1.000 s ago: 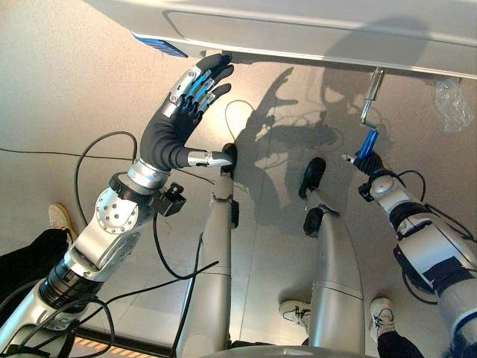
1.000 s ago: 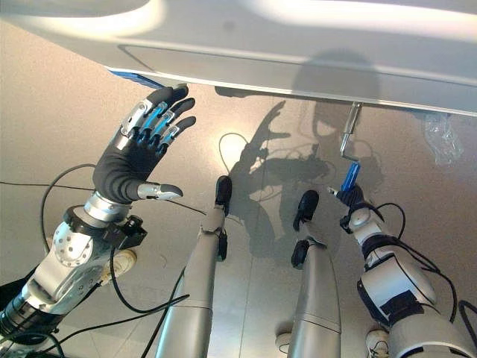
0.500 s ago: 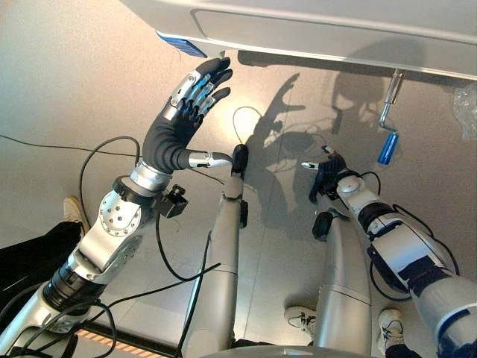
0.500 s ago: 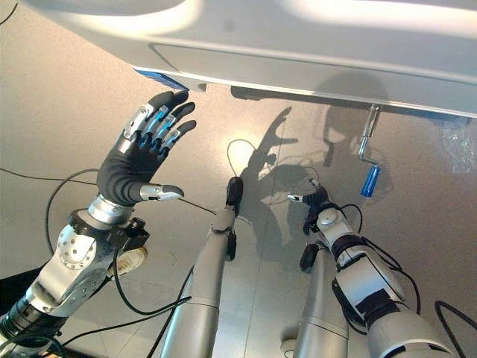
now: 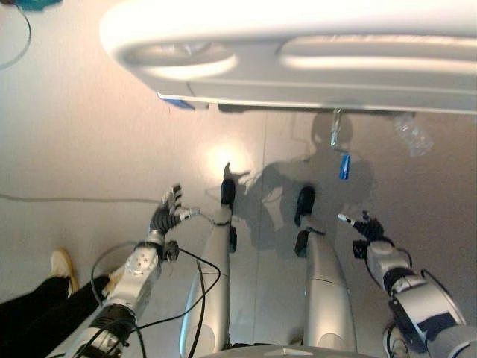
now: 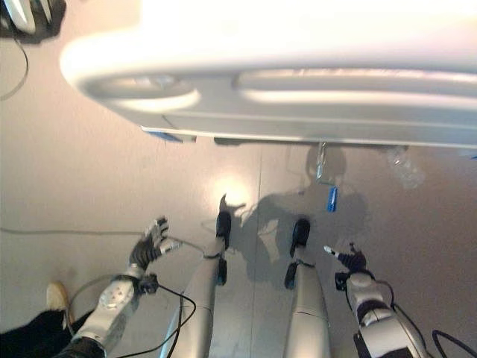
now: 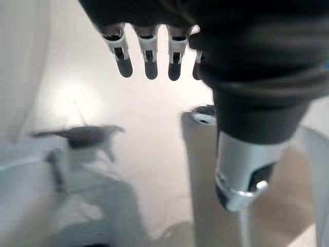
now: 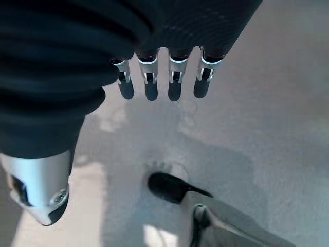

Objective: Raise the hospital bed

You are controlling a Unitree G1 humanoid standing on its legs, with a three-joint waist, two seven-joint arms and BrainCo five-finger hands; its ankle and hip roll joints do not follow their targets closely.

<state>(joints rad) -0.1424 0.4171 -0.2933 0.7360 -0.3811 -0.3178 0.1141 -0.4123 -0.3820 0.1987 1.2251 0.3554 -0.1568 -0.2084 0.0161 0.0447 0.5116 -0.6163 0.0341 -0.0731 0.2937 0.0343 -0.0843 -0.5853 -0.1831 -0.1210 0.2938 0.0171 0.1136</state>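
The hospital bed's pale footboard (image 5: pixel 298 71) spans the top of the eye views. Under its edge hangs a metal crank with a blue handle (image 5: pixel 343 165), free of both hands. My right hand (image 5: pixel 365 226) is low, below and a little right of the crank, well apart from it; the right wrist view shows its fingers (image 8: pixel 149 82) straight, nothing in them. My left hand (image 5: pixel 165 216) is low on the left, far from the bed, with its fingers (image 7: pixel 149 51) also straight and empty.
A crumpled clear plastic bag (image 5: pixel 412 138) lies on the floor right of the crank. A blue label (image 5: pixel 177 102) sits under the bed's left end. A person's pale shoe (image 5: pixel 61 262) and dark trouser leg (image 5: pixel 37 317) are at lower left.
The camera has pulled back, so the bed and crank look smaller. Both hands have moved away from the bed; the right hand, at the blue handle a second ago, is off it.
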